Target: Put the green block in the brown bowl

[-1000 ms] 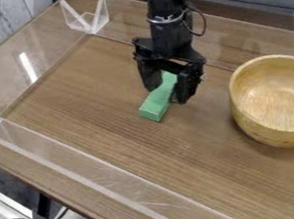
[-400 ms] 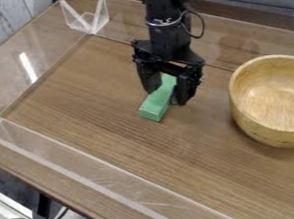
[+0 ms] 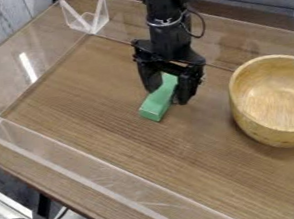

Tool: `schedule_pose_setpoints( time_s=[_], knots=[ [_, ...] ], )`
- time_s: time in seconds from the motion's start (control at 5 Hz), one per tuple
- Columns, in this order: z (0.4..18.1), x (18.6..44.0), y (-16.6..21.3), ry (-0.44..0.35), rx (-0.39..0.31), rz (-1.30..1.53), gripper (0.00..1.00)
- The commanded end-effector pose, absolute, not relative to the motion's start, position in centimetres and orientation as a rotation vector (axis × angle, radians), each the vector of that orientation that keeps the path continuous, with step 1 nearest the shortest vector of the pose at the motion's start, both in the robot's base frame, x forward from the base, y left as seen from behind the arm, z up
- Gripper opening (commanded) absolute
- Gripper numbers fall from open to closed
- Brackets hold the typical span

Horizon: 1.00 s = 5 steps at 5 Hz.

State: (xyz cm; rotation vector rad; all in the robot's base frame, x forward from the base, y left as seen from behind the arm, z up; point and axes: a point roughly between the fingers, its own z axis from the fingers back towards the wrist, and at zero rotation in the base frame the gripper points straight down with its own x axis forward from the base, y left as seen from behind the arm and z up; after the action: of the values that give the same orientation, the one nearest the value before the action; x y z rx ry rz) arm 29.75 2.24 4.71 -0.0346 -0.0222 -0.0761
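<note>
Nothing has moved: the hand (image 3: 172,89) stays wide, seemingly straddling the green block (image 3: 158,100).

My feed's evenly lit but soft and low-res. Glare streaks the clear wall (image 3: 30,65) at upper left.
</note>
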Motion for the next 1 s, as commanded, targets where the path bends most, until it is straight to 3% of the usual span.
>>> schedule_pose_setpoints(
  time_s=[0.0, 0.6, 0.8],
  knots=[
    [5.4, 30.5, 2.3, -0.059, -0.025, -0.078, 1.00],
    [7.5, 30.3, 2.0, -0.095, -0.021, -0.078, 1.00],
    [6.6, 30.5, 2.4, -0.080, -0.017, -0.074, 1.00]
  ],
)
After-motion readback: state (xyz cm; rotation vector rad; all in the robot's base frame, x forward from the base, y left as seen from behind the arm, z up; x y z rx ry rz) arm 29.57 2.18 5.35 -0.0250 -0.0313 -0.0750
